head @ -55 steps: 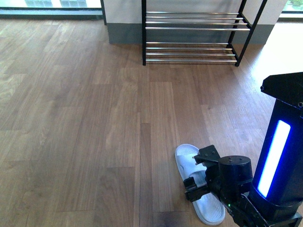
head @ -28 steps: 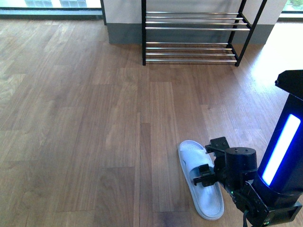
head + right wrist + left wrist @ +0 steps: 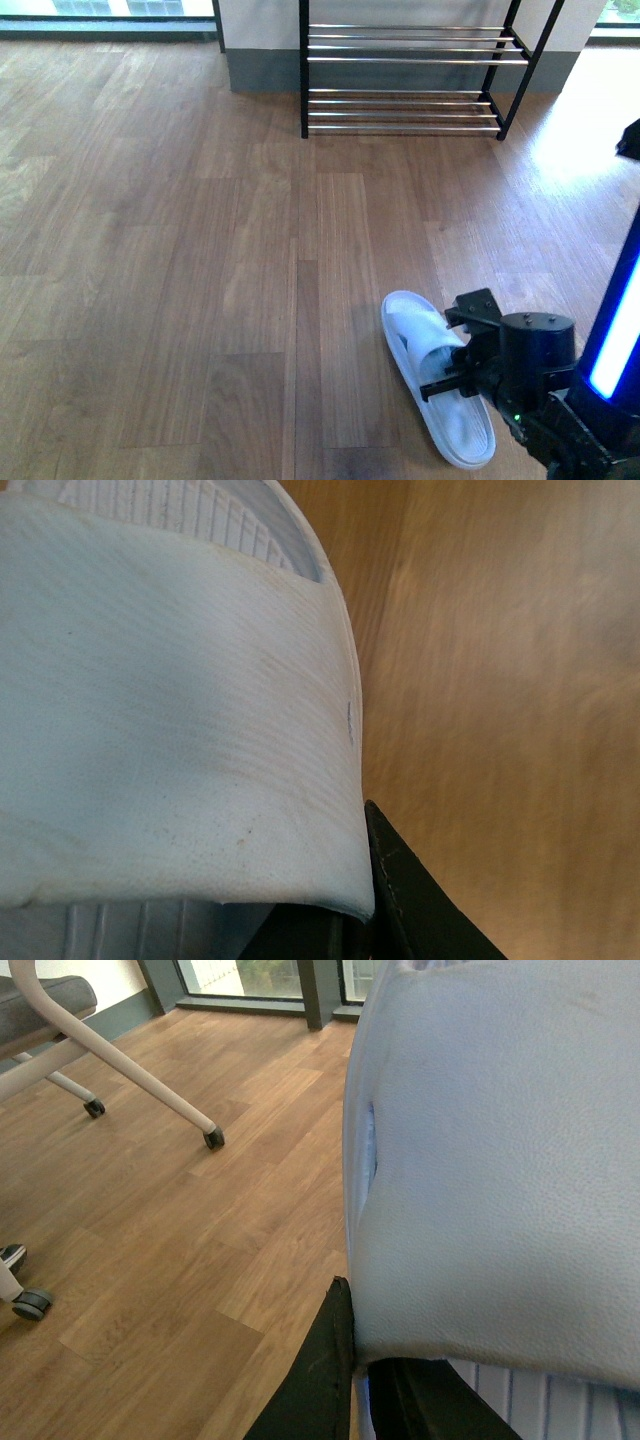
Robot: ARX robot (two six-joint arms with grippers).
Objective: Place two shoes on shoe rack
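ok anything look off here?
Nothing damaged. Only oddities: the white slide at the right gripper is angled askew to the shoe rack, and its strap carries faint brownish smudges.

Wood floor (image 3: 150, 250), chair base (image 3: 110, 1060) (castered)

The black metal-framed shoe rack with chrome bars (image 3: 405, 60) is cut off by the front view's top edge. One finger (image 3: 425, 915) of the right gripper (image 3: 447, 382) is mostly hidden under the strap of the white rubber slide sandal (image 3: 445, 425). The fingers (image 3: 320, 1380) of the left gripper (image 3: 362, 1400) are covered by a second pale slide sandal (image 3: 500, 1160), itself cut off. The right gripper has closed on the strap; the left grip can't be told.
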